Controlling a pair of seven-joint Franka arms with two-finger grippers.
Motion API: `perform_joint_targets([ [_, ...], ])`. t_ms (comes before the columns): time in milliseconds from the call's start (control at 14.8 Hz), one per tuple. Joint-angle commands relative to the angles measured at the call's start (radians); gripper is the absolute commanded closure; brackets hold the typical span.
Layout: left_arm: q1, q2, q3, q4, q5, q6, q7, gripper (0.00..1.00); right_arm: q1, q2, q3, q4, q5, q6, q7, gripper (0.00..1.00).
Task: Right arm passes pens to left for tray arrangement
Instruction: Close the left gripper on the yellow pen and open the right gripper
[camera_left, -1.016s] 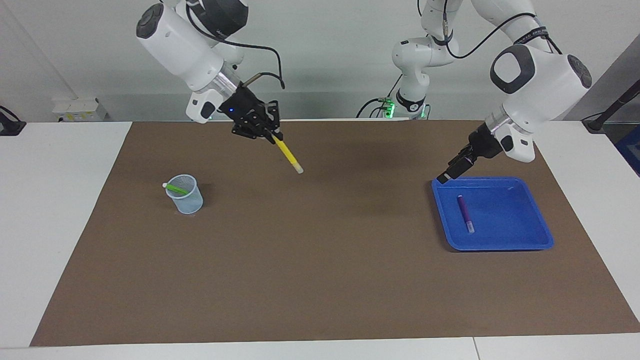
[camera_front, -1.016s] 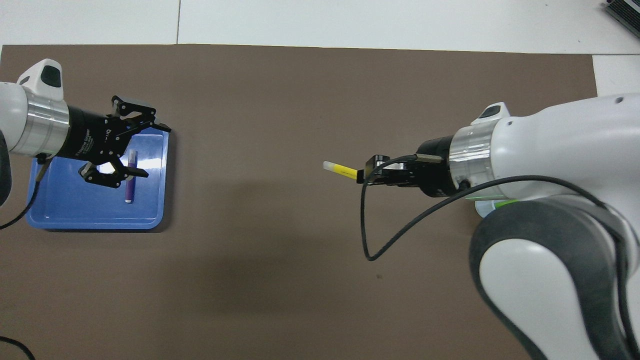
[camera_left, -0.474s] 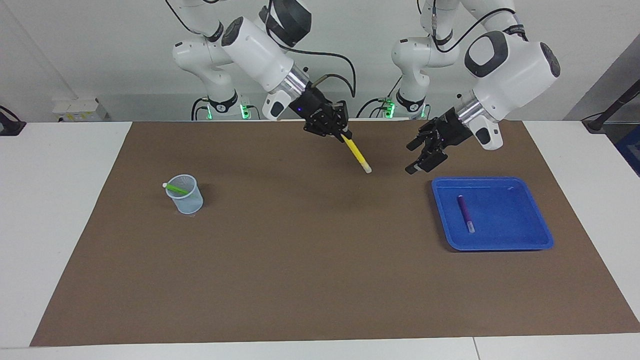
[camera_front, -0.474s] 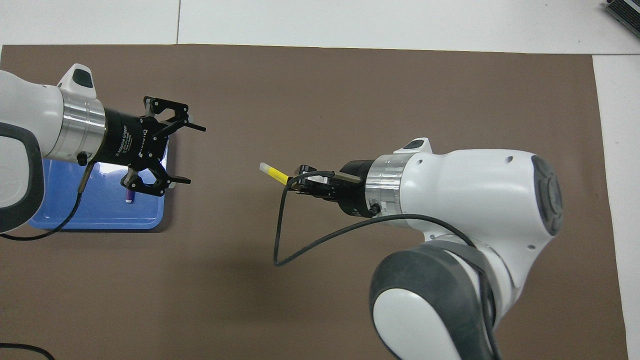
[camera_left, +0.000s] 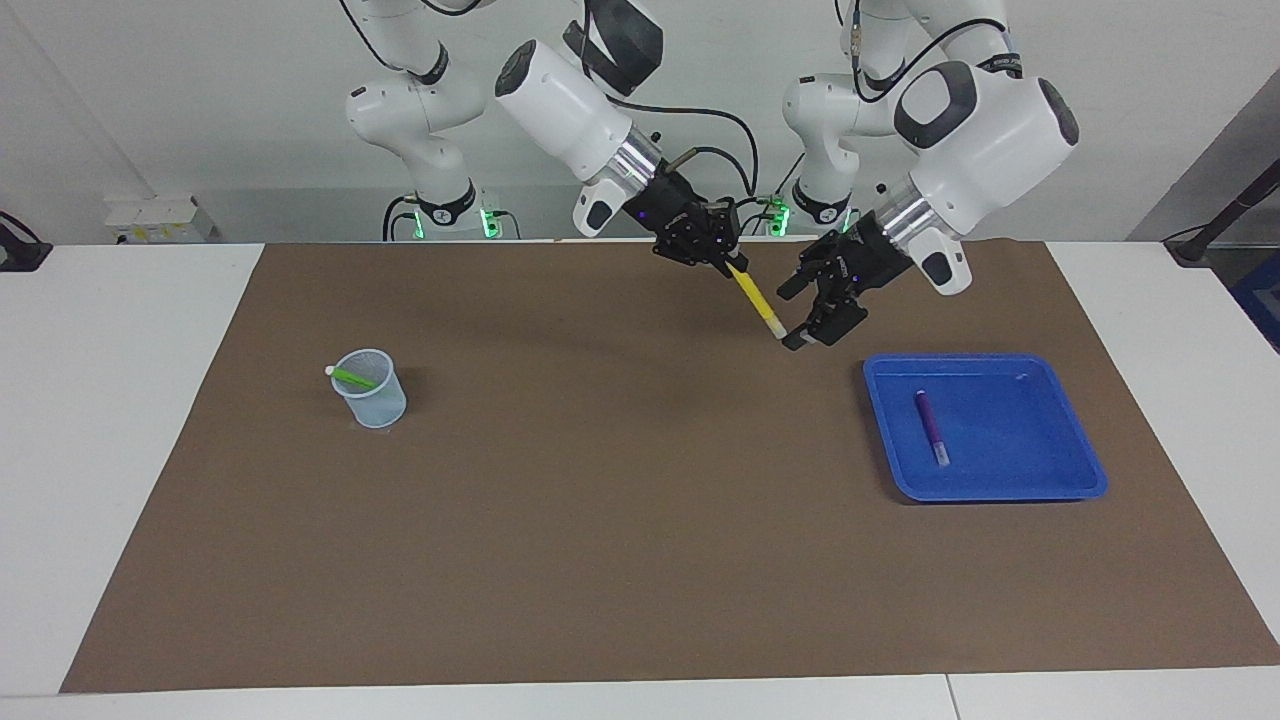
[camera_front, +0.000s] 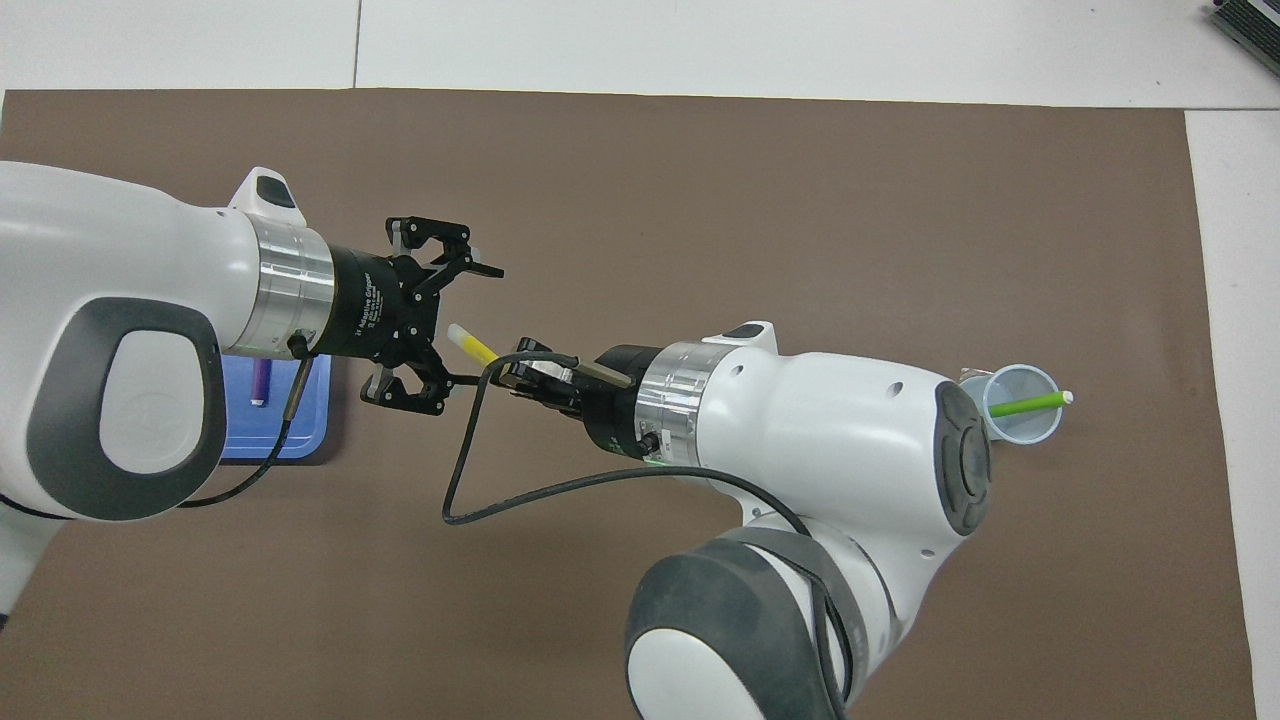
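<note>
The right gripper (camera_left: 733, 266) was clamped tight on the upper end of a slim yellow marker pen (camera_left: 756, 303), fingertips pinched together on the barrel, and it hung in the air over the brown table mat (camera_left: 600, 520) somewhere around the middle of the table, closer to the tray than to the cup. The pen slanted down and away from the robots, pale tip lowest.

The left gripper (camera_left: 808, 310) was up in the air right next to it, jaws spread wide with nothing in them. In the overhead view the pen's pale tip sat between the two open fingers (camera_front: 487, 270); from the facing view the tip looked just beside the lower finger, and whether it was actually touching couldn't be made out.

The shallow bright blue plastic tray (camera_left: 1040, 480) with the raised rim sat on the mat toward the left arm's end of the table, with a slim purple marker pen (camera_left: 931, 427) lying flat inside it.

Toward the right arm's end stood a small pale translucent cup (camera_left: 372, 394), and a slim green marker pen (camera_left: 352, 377) leaned in it, pale tip poking out over the rim.
</note>
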Motion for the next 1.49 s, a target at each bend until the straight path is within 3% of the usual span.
perform_joint_targets([
  [0,-0.026,-0.050,0.014,-0.066,-0.015,0.025,-0.012,0.00,-0.008,-0.003,0.005,0.000,0.025,0.004,0.003,1.00],
  [68,-0.029,-0.058,0.013,-0.081,-0.015,0.035,-0.012,0.00,-0.008,-0.003,0.005,0.000,0.025,0.004,0.004,1.00],
  [136,-0.040,-0.059,0.014,-0.084,-0.015,0.043,-0.011,0.06,-0.010,-0.003,0.005,0.000,0.025,0.002,0.003,1.00],
  [339,-0.040,-0.062,0.014,-0.087,-0.012,0.034,0.005,0.46,-0.011,-0.001,0.005,0.001,0.025,0.000,0.003,1.00],
  [949,-0.020,-0.087,0.024,-0.089,-0.006,-0.020,0.043,0.49,-0.016,-0.001,0.005,0.000,0.025,-0.004,0.003,1.00],
  [1016,-0.021,-0.087,0.024,-0.089,-0.005,-0.018,0.041,0.54,-0.016,-0.001,0.005,0.000,0.025,-0.004,0.003,1.00],
  [1084,-0.021,-0.089,0.024,-0.090,-0.004,-0.018,0.040,0.71,-0.016,-0.001,0.005,0.000,0.025,-0.004,0.003,1.00],
  [1152,-0.021,-0.090,0.024,-0.095,-0.004,-0.018,0.037,0.98,-0.016,-0.001,0.005,0.000,0.025,-0.004,0.003,1.00],
  [1423,-0.020,-0.095,0.025,-0.097,-0.003,-0.020,0.045,1.00,-0.017,-0.001,0.005,0.000,0.025,-0.006,0.003,1.00],
])
